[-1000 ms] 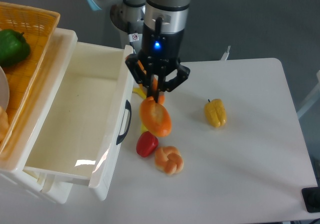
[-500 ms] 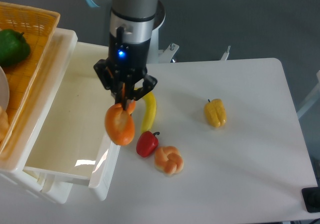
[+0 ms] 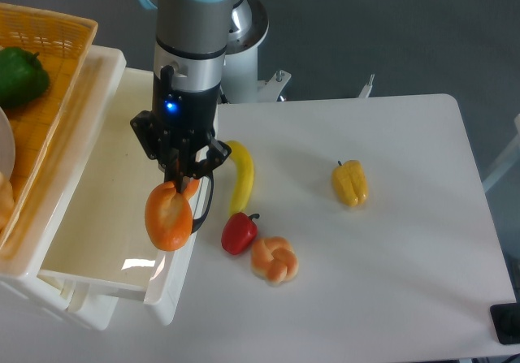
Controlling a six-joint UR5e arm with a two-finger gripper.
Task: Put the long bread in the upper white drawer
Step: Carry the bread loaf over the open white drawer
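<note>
The long bread [image 3: 168, 217] hangs end-on as an orange-brown oval, held from above by my gripper [image 3: 180, 178], which is shut on its upper end. It hovers over the front right wall of the upper white drawer [image 3: 89, 217], just beside the dark curved handle [image 3: 205, 205]. The drawer is pulled out and its white inside is bare.
On the table to the right of the drawer lie a yellow banana [image 3: 242, 176], a red pepper [image 3: 238, 233], a knotted bun [image 3: 275, 259] and a yellow pepper [image 3: 350, 182]. A woven yellow basket [image 3: 49, 79] with a green pepper [image 3: 20, 76] sits at the upper left.
The arm has carried the long bread leftwards from above the table's fruit to the drawer's front right wall. The banana, hidden before, now shows fully.
</note>
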